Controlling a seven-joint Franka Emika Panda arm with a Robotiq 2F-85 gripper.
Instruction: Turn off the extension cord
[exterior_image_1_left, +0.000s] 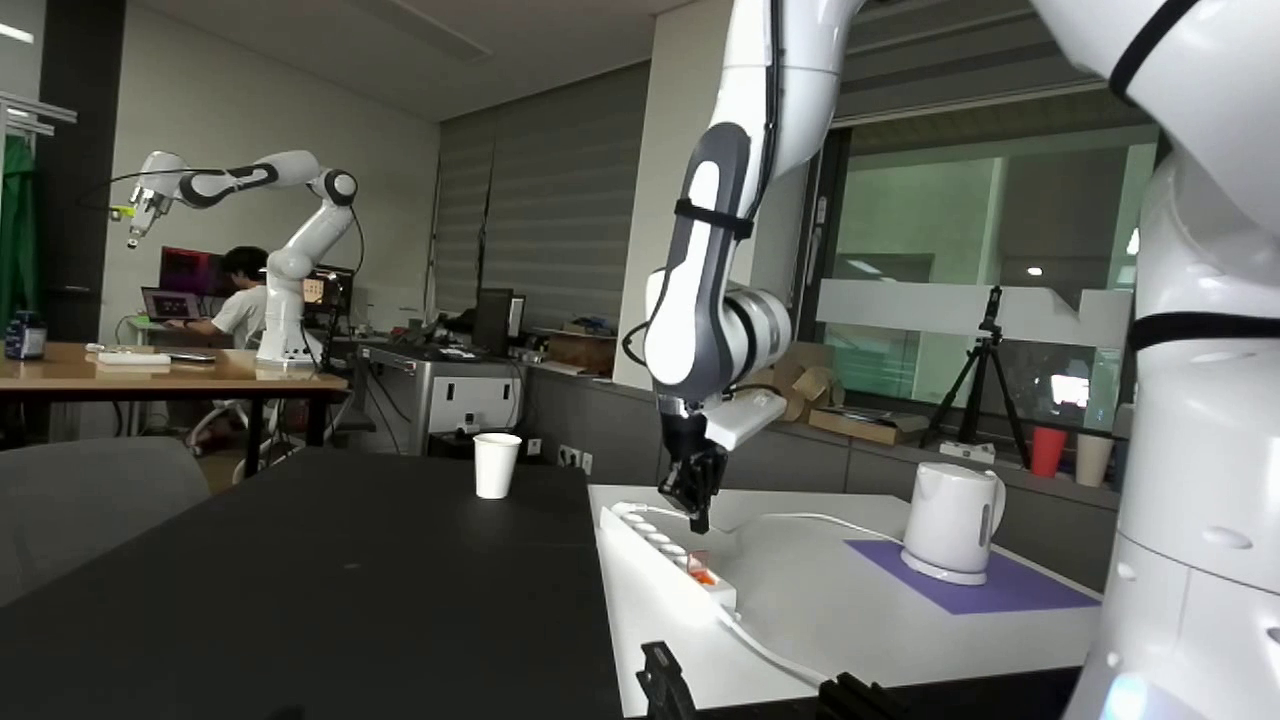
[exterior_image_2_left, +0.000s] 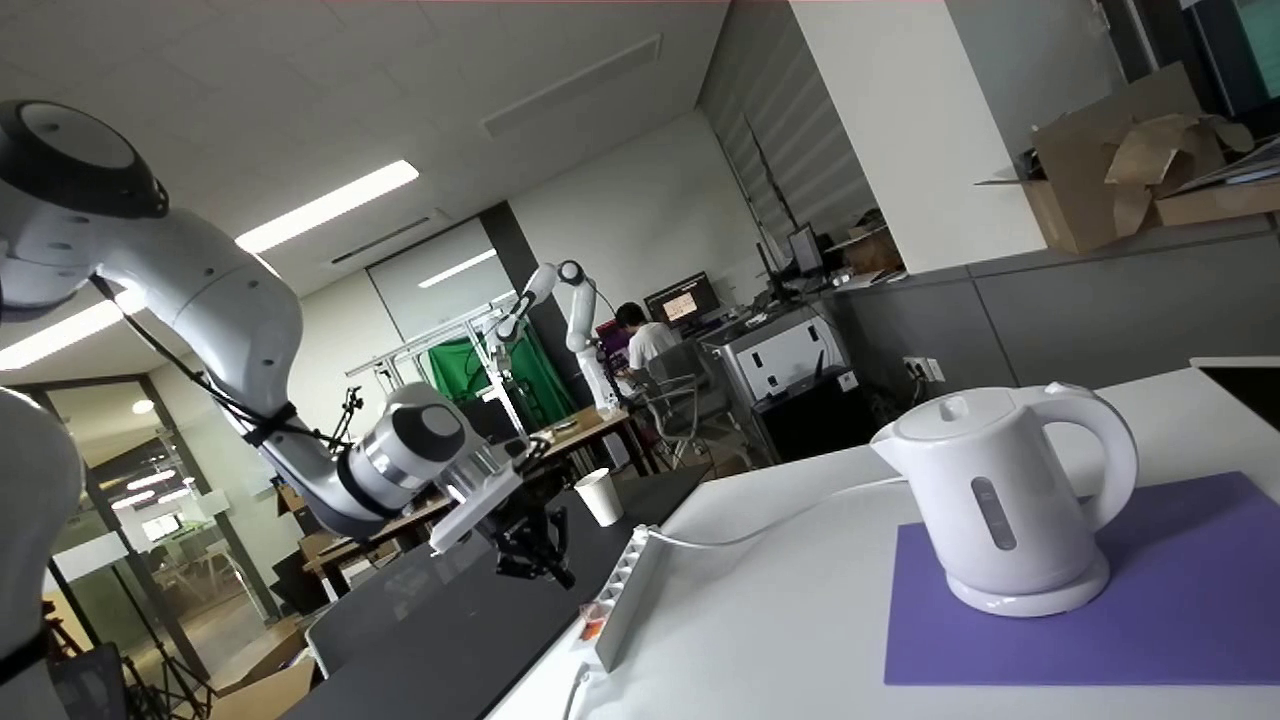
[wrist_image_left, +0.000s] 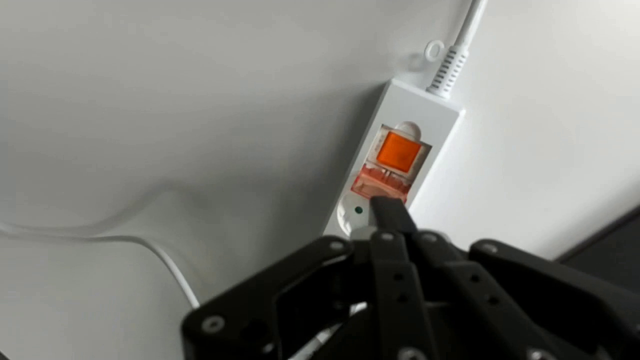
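1 black table (exterior_image_1_left: 300, 570) | 1 white table (exterior_image_2_left: 780, 610) | far screens (exterior_image_2_left: 683, 305), too blurry to read | 1 mat (exterior_image_2_left: 1180, 600) | 1 kettle (exterior_image_2_left: 960, 470) on mat | 1 strip (exterior_image_2_left: 622, 596) on white table, near black one | gripper (wrist_image_left: 392, 212), pinched together, above strip | 1 white cup (exterior_image_1_left: 495, 466) on black table | 1 orange switch (wrist_image_left: 398, 152) on strip

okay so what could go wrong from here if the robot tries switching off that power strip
In the wrist view, the closed hand overlaps a socket rather than the switch, so pressing straight down might miss. It could catch the see-through flap beside the switch. A sideways push might slide the extension cord, tugging the white cable that runs toward the kettle.
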